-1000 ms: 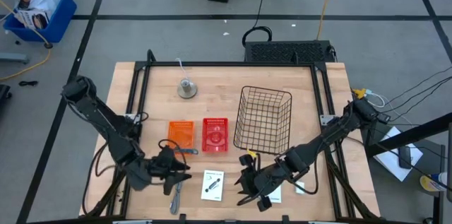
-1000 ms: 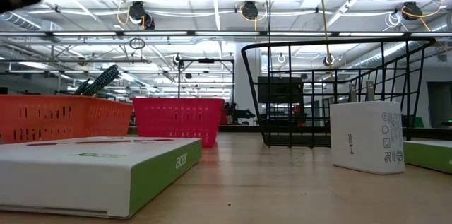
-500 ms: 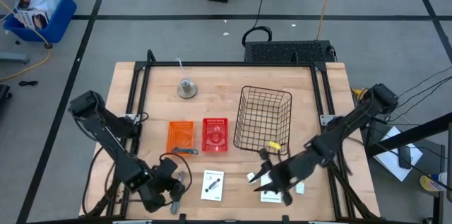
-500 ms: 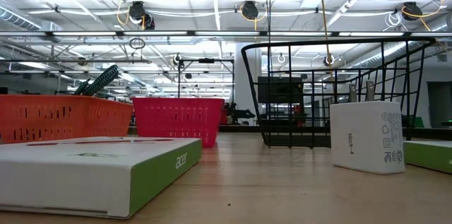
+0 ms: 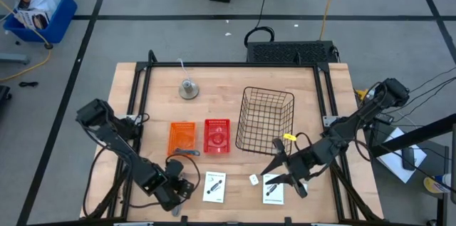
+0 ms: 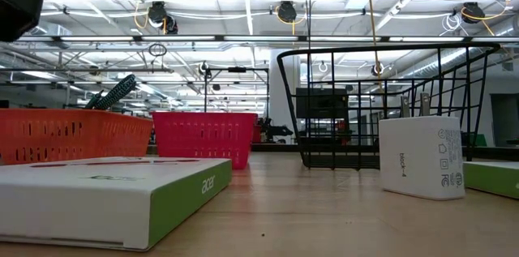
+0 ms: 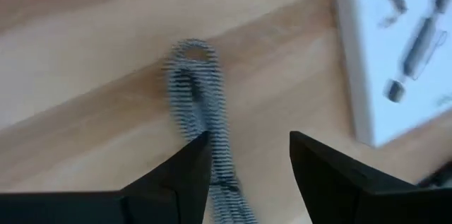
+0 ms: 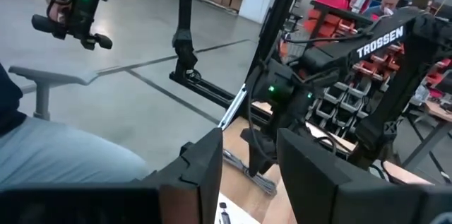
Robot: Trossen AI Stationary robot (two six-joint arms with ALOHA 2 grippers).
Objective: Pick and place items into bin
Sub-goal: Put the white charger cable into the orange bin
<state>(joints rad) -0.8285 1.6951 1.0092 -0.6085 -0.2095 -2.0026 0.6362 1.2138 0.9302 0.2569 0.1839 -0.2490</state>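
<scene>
My left gripper (image 5: 182,185) (image 7: 247,139) points steeply down near the table's front-left edge. It is open over the bundled grey cable (image 7: 195,90), whose looped strands run under the gap, close to one finger. My right gripper (image 5: 276,172) (image 8: 247,139) hovers level and open above a white card (image 5: 273,191), holding nothing. A second white card (image 5: 214,187) lies flat between the arms. A tiny white block (image 5: 253,180) (image 6: 422,156) stands on the table. The teal-handled tool (image 5: 187,152) lies by the orange bin (image 5: 182,135).
A red bin (image 5: 217,135) stands beside the orange one, with a black wire basket (image 5: 267,119) to its right. A round grey bell-like object (image 5: 189,89) sits at the far left. A person sits beyond the table in the right wrist view.
My left gripper has sunk toward the grey cable and the near edge, rolling and tipping to point steeply down. My right gripper has risen and gone toward the table's right edge, tipping up to level, so the card and white block beneath it now show.
</scene>
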